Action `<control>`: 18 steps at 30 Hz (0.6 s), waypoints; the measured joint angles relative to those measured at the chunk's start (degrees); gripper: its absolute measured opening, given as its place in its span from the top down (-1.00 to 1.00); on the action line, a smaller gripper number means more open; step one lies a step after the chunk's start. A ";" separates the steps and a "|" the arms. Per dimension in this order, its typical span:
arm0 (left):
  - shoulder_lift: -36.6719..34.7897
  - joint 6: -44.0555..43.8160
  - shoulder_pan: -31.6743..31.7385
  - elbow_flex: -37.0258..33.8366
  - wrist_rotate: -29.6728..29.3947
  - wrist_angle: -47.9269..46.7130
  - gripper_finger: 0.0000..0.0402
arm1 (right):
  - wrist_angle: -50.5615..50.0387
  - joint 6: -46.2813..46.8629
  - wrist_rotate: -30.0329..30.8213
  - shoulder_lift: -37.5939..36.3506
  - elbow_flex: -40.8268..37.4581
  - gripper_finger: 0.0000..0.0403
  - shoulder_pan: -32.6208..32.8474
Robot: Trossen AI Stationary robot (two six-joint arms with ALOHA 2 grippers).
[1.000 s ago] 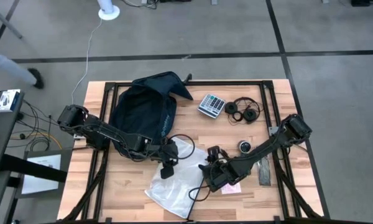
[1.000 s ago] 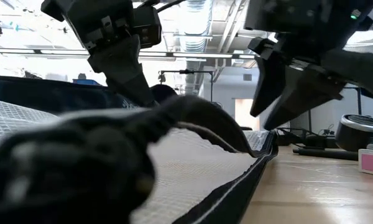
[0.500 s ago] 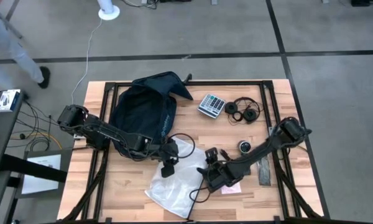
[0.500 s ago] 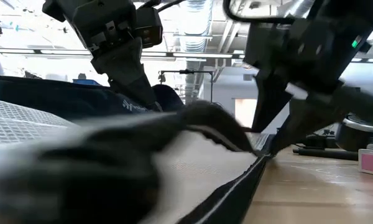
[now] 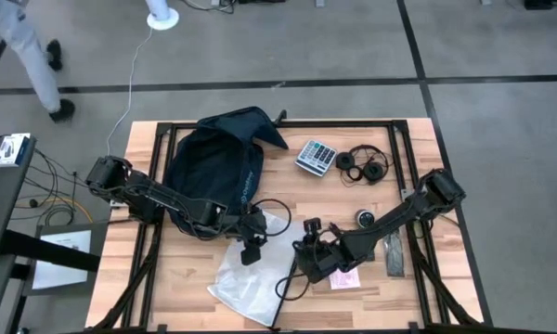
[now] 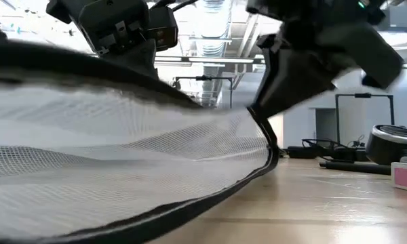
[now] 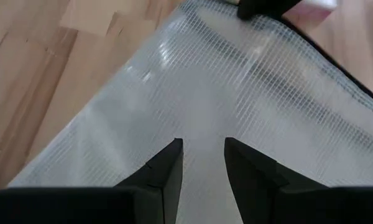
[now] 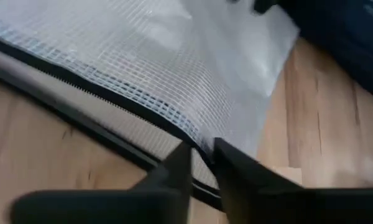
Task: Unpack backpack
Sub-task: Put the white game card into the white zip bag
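Note:
The dark navy backpack [image 5: 215,165] lies on the table's far left part, touched by no gripper. A clear mesh-reinforced pouch [image 5: 249,276] with a black zipper edge lies near the table's near edge. My left gripper [image 5: 252,250] is open over the pouch's far part; its own view [image 7: 202,144] shows the mesh between its fingers. My right gripper [image 5: 306,260] is shut on the pouch's right edge, seen in its wrist view [image 8: 200,149]. In the low view the raised pouch [image 6: 122,169] hides the left fingertips. My left gripper points down at the pouch's flat face [image 7: 199,106]; I cannot tell whether its fingertips touch it. My right gripper pinches the pouch's black zippered edge [image 8: 150,124] between its two fingers, coming from the table's right, slanting down. That edge [image 6: 271,146] is lifted off the wood and the sheet sags away from it toward the table.
A calculator [image 5: 316,156] and black headphones [image 5: 364,164] lie at the far right. A small round black object [image 5: 365,218], a dark bar [image 5: 394,253] and a pink box [image 5: 345,279] lie beside the right arm. A person [image 5: 32,56] walks on the floor beyond the far left corner.
My right gripper, open above the pouch's right edge a second ago, came down, shut on that edge, and moved toward the table's left while raising it. The pouch's right side has lifted and shifted left; its left part stays on the table.

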 joint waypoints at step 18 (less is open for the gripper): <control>0.00 7.21 -6.37 8.80 0.38 3.65 0.47 | -35.92 57.12 13.55 -8.66 0.00 1.00 -4.08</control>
